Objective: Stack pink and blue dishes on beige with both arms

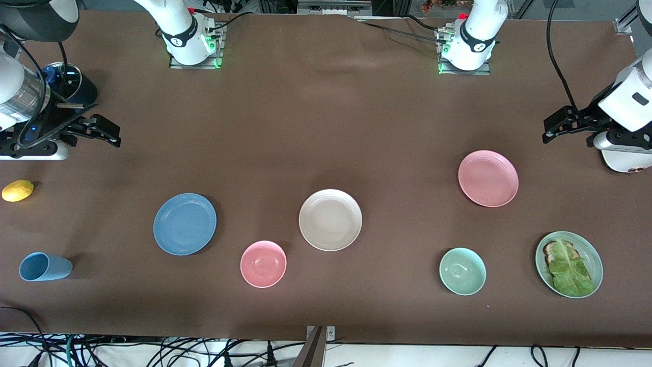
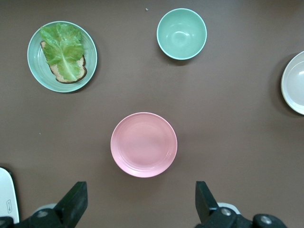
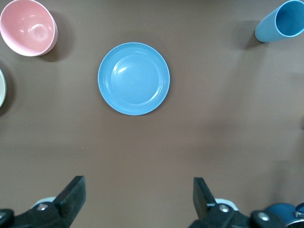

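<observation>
Over the table's two ends I hold my arms raised, each wrist turned so its camera looks down on the brown table (image 1: 326, 127). My left gripper (image 1: 563, 125) hangs above bare cloth at the left arm's end of the table, its jaws spread wide and holding nothing; in the left wrist view the two black fingers (image 2: 73, 202) stand well apart. My right gripper (image 1: 99, 133) hangs over the right arm's end, likewise released, its fingers (image 3: 71, 197) parted with nothing between them.

The pink plate (image 1: 488, 178) lies flat on the table near my left gripper, a little nearer the front camera than the spot it hangs over; in the left wrist view it (image 2: 144, 145) sits centred between the finger lines, apart from them. The blue plate (image 1: 185, 224) lies flat toward my right arm's end, well apart from my right gripper and nearer the front camera. The beige plate (image 1: 330, 219) rests between the two, mid-table, with nothing on it.

Nearer the front camera sit a pink bowl (image 1: 263, 263), a mint-green bowl (image 1: 462, 271) and a green plate (image 1: 591, 252) carrying bread and lettuce (image 1: 568, 267). A blue cup (image 1: 45, 266) stands upright and a lemon (image 1: 18, 190) rests by the table's edge at my right arm's end.
</observation>
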`<state>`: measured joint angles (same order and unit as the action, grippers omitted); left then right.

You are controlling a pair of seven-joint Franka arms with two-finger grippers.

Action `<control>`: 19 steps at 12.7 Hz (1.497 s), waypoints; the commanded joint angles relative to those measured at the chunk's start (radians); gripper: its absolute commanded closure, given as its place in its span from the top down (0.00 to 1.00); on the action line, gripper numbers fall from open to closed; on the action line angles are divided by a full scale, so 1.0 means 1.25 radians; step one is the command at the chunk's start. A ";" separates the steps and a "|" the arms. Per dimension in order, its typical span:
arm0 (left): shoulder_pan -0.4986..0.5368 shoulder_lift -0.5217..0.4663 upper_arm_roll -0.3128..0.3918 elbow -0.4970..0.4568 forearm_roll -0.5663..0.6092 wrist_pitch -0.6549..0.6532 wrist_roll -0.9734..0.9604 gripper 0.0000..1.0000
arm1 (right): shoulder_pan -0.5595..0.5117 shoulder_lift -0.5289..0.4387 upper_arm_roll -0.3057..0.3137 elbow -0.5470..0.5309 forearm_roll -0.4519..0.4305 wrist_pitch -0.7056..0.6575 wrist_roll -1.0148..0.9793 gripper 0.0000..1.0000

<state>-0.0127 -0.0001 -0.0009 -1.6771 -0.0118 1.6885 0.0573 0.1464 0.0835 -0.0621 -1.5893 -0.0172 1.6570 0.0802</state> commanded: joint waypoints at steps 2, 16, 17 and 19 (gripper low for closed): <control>-0.002 0.007 -0.001 0.014 0.000 -0.003 0.003 1.00 | -0.003 -0.012 -0.001 -0.011 0.011 -0.004 0.006 1.00; -0.002 0.007 -0.002 0.015 0.000 -0.005 0.003 1.00 | -0.003 -0.007 -0.017 -0.010 0.016 -0.015 0.007 1.00; -0.003 0.007 -0.002 0.015 0.000 -0.005 0.003 1.00 | -0.003 -0.007 -0.017 -0.010 0.015 -0.016 0.006 1.00; -0.003 0.007 -0.002 0.014 0.000 -0.006 0.003 1.00 | -0.003 -0.005 -0.026 -0.010 0.016 -0.016 0.005 1.00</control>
<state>-0.0136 0.0000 -0.0026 -1.6771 -0.0118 1.6885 0.0573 0.1459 0.0847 -0.0856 -1.5939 -0.0134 1.6431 0.0810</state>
